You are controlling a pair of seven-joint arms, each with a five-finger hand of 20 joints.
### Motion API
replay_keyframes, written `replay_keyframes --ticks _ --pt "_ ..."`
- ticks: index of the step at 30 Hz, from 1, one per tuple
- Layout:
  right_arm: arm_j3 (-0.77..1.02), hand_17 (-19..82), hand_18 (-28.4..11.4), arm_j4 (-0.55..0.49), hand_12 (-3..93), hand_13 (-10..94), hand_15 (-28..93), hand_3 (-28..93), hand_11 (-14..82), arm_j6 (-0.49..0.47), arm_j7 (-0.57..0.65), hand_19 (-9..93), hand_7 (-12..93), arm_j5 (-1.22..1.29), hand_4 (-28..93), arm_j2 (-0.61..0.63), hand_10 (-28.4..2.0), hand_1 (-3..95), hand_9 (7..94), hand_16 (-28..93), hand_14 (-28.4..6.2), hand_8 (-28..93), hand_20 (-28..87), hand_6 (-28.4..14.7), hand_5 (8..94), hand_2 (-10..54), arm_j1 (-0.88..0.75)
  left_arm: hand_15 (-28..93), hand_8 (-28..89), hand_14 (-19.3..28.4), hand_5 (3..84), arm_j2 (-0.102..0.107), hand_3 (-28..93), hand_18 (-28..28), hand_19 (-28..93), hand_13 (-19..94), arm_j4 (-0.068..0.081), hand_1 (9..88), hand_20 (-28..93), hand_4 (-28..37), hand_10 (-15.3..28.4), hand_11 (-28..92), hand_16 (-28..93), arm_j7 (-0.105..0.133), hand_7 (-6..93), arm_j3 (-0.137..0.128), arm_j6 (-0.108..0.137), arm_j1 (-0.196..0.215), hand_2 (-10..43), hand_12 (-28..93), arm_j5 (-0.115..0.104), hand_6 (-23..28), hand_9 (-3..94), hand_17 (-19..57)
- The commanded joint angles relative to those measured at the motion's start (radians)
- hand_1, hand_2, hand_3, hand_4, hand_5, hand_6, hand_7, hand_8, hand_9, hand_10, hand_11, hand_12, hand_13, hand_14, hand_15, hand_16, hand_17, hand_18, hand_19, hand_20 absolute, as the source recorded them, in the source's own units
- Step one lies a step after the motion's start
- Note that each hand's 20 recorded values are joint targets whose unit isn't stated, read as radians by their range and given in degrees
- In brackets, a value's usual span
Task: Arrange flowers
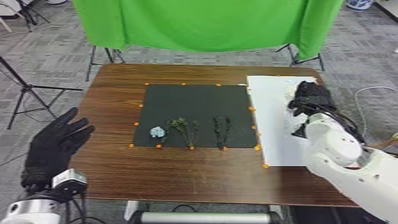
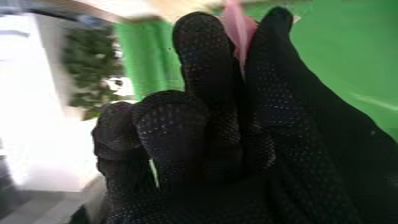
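Head view first: the right hand (image 1: 311, 95) is over the far right part of the white sheet (image 1: 280, 145), palm low, and some pale stuff shows beside it, too faint to name. On the dark mat (image 1: 195, 102), the blue bloom (image 1: 157, 132) lies near the front left corner, the green stems (image 1: 185, 131) just beside it, the dark stems (image 1: 222, 131) a little further right. That's three small lots in place, so the arranging looks far from finished. The left hand (image 1: 55, 145) is off the left edge of the table (image 1: 178, 175), fingers loosely spread and holding nothing, well apart from the flowers.

Over to the right wrist view, and here's the detail that counts: a slim pink piece (image 2: 236, 25) is pinched upright between the glove's fingers, its tip poking up past them. It may be a petal or part of a bloom; the rest is hidden. The green cloth (image 2: 338, 45) hangs behind.

The step in hand looks like carrying this piece from the sheet to the dark mat. Doing it well calls for a light pinch, since a hard squeeze could crease anything so thin. It should be lowered flat, then the fingers parted fully before lifting, or it may cling to the fabric and drag. A sideways brush there could also scatter whatever flowers lie close by.
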Motion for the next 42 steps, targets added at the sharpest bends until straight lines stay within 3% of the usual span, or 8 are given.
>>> replay_keyframes --ticks 1,4,6,13,17,25,29,42 --pt "0.058 34 -24.0 -0.074 31.8 76 78 81 24.4 -0.128 -0.201 93 29 0.050 -28 -0.160 -8.2 51.5 90.4 17 -6.9 -1 45 0.8 81.3 -9.5 0.083 49 -10 26.9 38.8 0.001 82 24.2 60 27 -0.005 25.2 -5 -18.3 20.4 27 -10 -0.006 13.2 -0.015 0.007 0.018 5.3 9 -0.007 10.4 36.5 -8.5" --pt "0.061 33 -23.6 -0.071 32.4 76 78 81 24.5 -0.201 -0.299 93 29 0.046 -28 -0.227 -8.0 51.6 90.2 17 -6.8 -1 45 0.7 81.2 -9.5 0.107 49 -10 27.0 38.7 0.003 82 24.2 60 27 -0.004 25.2 -5 -18.4 20.3 27 -10 -0.007 13.2 -0.016 0.004 0.015 5.3 9 -0.006 10.4 36.5 -8.5" --pt "0.042 33 -23.5 -0.078 32.7 75 78 81 24.5 -0.228 -0.290 93 29 0.083 -28 -0.268 -7.9 51.6 90.0 17 -6.7 -1 45 0.6 81.1 -9.5 0.130 49 -10 27.0 38.7 0.008 82 24.2 60 27 -0.004 25.2 -5 -18.4 20.3 27 -10 -0.008 13.1 -0.016 0.007 0.010 5.3 9 -0.006 10.4 36.5 -8.5" --pt "-0.075 32 -23.5 -0.027 33.5 75 79 81 24.2 -0.224 -0.332 93 29 0.078 -28 -0.404 -7.8 51.7 90.0 17 -6.7 -1 45 0.6 81.0 -9.5 0.208 49 -9 27.0 38.7 0.018 82 24.2 60 27 -0.002 25.2 -5 -18.3 20.4 27 -10 -0.011 13.1 -0.025 0.001 -0.004 5.3 9 -0.004 10.4 36.5 -8.5" --pt "-0.170 32 -23.4 0.038 33.5 75 79 81 24.2 -0.175 -0.334 93 30 0.062 -28 -0.477 -7.8 51.8 90.0 17 -6.7 -1 45 0.6 81.0 -9.5 0.268 49 -9 27.0 38.7 0.028 82 24.1 60 27 0.006 25.2 -5 -18.3 20.4 27 -10 -0.011 13.0 -0.025 -0.002 -0.023 5.3 9 -0.005 10.4 36.5 -8.5" --pt "-0.348 32 -23.4 0.143 33.5 75 79 81 24.6 -0.101 -0.289 93 30 0.080 -28 -0.580 -8.2 51.7 89.9 17 -6.8 -1 45 0.6 80.9 -9.5 0.365 49 -9 27.0 38.7 0.036 82 24.1 60 27 0.026 25.2 -5 -18.4 20.4 27 -10 -0.033 13.0 -0.020 -0.039 -0.079 5.3 10 0.007 10.4 36.5 -8.5" --pt "-0.353 32 -23.3 0.168 33.5 75 79 82 24.9 -0.126 -0.290 93 30 0.044 -28 -0.622 -8.6 51.6 89.6 17 -6.9 -1 45 0.6 80.8 -9.5 0.343 49 -9 27.0 38.7 0.039 82 24.1 60 27 0.039 25.2 -5 -18.4 20.3 27 -10 -0.039 13.0 -0.006 -0.055 -0.112 5.3 9 0.010 10.4 36.5 -8.5" --pt "-0.618 31 -23.0 0.283 32.6 74 79 81 25.2 0.005 -0.176 93 30 0.178 -28 -0.682 -9.0 51.3 88.9 17 -7.0 -1 44 0.9 80.1 -9.5 0.547 49 -9 27.0 38.7 0.074 82 24.1 60 27 0.070 25.2 -5 -18.3 20.3 27 -10 -0.046 13.1 0.028 -0.086 -0.203 5.3 10 0.015 10.4 36.6 -8.5"
